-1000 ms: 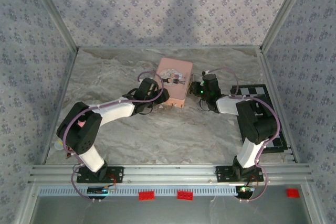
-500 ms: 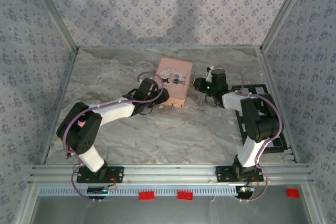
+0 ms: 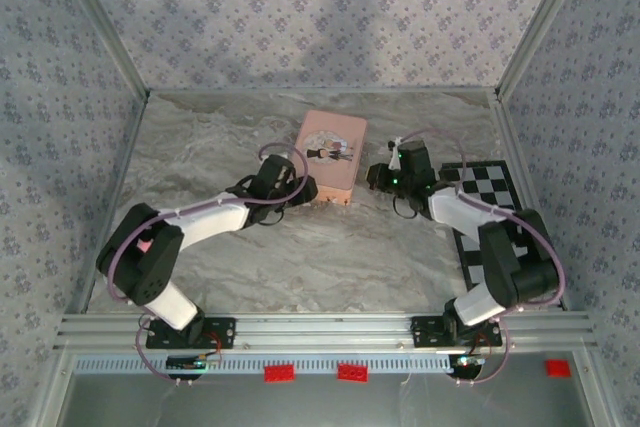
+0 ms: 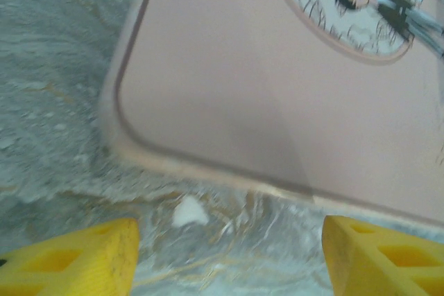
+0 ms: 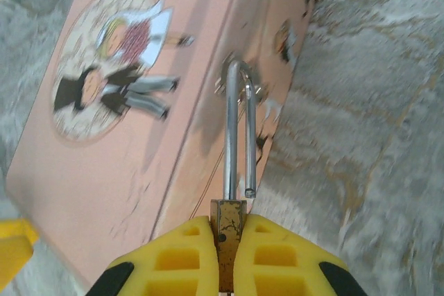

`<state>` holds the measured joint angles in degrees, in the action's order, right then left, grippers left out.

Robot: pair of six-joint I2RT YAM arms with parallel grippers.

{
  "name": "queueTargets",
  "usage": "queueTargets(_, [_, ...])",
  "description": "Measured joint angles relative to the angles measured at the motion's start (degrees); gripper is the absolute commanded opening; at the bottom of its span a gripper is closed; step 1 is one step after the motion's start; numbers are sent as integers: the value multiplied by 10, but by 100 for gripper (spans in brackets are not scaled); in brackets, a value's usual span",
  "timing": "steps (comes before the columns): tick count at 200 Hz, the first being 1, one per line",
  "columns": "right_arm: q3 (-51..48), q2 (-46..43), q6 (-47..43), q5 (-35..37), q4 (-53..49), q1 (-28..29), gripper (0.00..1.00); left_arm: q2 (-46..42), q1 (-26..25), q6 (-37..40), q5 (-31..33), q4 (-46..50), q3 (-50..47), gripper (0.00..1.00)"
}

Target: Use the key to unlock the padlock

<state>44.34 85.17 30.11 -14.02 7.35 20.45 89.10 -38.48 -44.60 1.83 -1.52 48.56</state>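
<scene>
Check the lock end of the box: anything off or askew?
Yes. The small brass padlock clamped in the right claw looks open: one leg of its thin steel shackle ends free beside the body, while the loop is clear of the metal hasp on the pink cartoon-printed box.

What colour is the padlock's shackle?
The padlock's shackle is shiny silver, clearest in the right wrist view.

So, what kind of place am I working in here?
Probably a purpose-built robot test cell, not a home: floral-patterned wall panels box in a grey marble-look tabletop, with a silver aluminium frame rail along the near edge.
</scene>
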Motion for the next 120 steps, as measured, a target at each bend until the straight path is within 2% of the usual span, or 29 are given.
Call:
queueTargets(72, [-83,-72,-35,-3,-136,19,1,-233,9,98,34,15,-136,76])
queueTargets(120, [-109,-83,-36,-6,-156,38,2,-400,55,123,65,54,-248,78])
